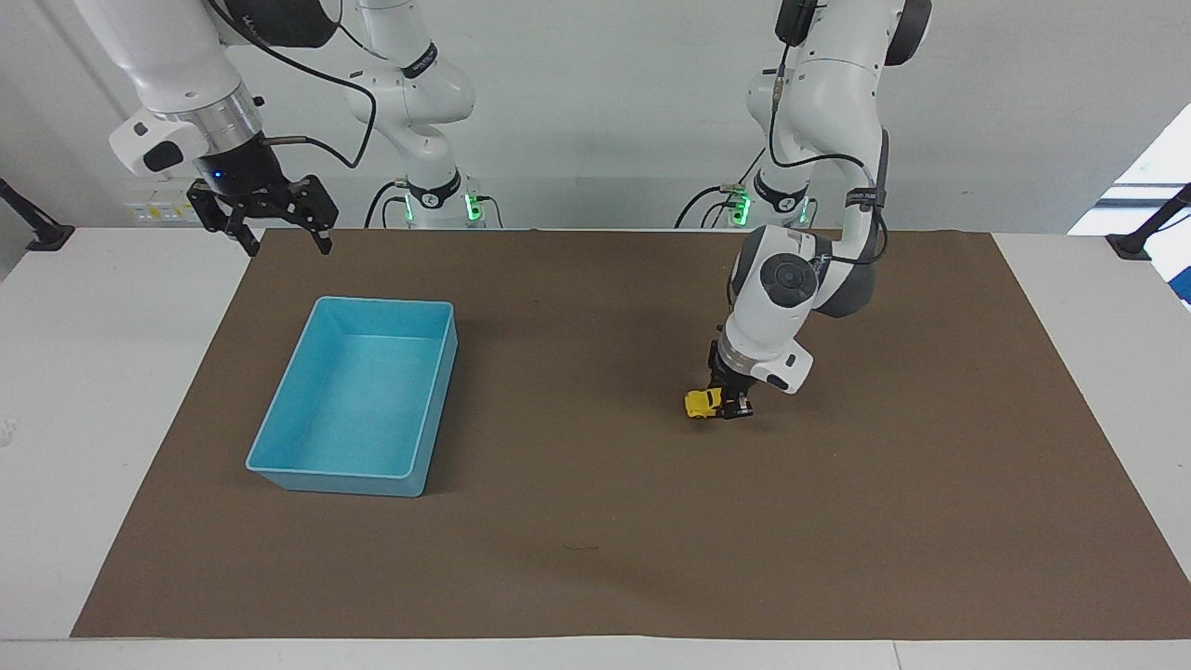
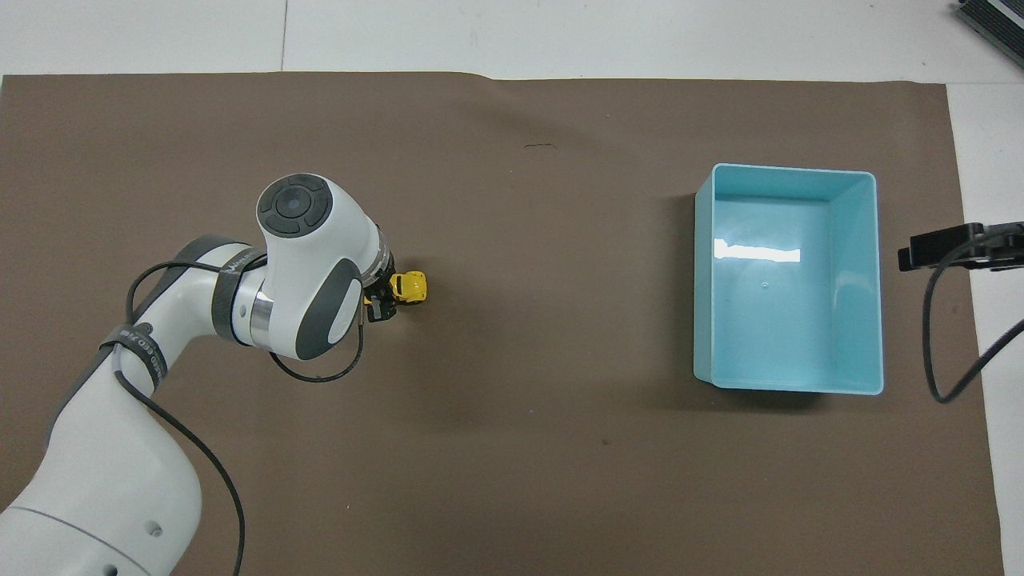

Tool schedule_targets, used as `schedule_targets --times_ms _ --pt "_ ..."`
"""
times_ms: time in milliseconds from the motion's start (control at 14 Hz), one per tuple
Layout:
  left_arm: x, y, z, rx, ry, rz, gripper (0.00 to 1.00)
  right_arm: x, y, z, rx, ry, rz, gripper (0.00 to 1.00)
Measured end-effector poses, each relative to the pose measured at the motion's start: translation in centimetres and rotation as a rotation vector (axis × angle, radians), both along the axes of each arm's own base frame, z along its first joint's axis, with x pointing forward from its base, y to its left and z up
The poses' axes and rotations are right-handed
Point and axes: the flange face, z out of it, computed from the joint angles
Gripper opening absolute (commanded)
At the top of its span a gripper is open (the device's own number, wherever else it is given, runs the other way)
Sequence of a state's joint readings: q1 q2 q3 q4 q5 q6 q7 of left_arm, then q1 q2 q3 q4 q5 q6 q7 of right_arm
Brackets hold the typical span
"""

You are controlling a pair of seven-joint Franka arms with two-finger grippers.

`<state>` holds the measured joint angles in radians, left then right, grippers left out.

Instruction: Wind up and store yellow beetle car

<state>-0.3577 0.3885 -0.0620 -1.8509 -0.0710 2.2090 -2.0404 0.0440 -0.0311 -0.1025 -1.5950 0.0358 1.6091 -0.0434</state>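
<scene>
The left tool point(image 1: 729, 406) grips the yellow beetle car point(image 1: 703, 403) low on the tabletop point(image 1: 595, 521), wheels down for winding. The right tool point(image 1: 275, 216) waits, wide open.

2 high cameras, half a turn apart

The facing view looks from across the table point(image 1: 56, 391) toward both robots' bases; the overhead view looks steeply down from the robots' end. Both stand well back and share the brown mat point(image 1: 595, 521) point(image 2: 512, 480) and blue bin point(image 1: 279, 470) point(image 2: 788, 387).
</scene>
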Motion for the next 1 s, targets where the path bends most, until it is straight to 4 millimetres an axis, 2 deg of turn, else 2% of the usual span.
schedule_targets --times_ms 71,214,429,786,1000 --pt "0.1 0.2 0.0 0.000 0.001 0.000 0.11 0.0 0.0 0.0 0.000 0.000 0.000 1.00" --pt "0.1 0.3 0.0 0.000 0.001 -0.002 1.00 0.0 0.0 0.0 0.000 0.000 0.001 1.00" --pt "0.7 1.3 -0.3 0.009 -0.010 -0.030 1.00 0.0 0.1 0.0 0.000 0.000 0.002 1.00" --pt "1.1 1.5 2.4 0.005 -0.042 -0.049 1.00 0.0 0.3 0.0 0.000 -0.001 0.007 1.00" --pt "1.1 1.6 2.8 0.005 -0.046 -0.051 1.00 0.0 0.4 0.0 0.000 -0.001 0.009 1.00"
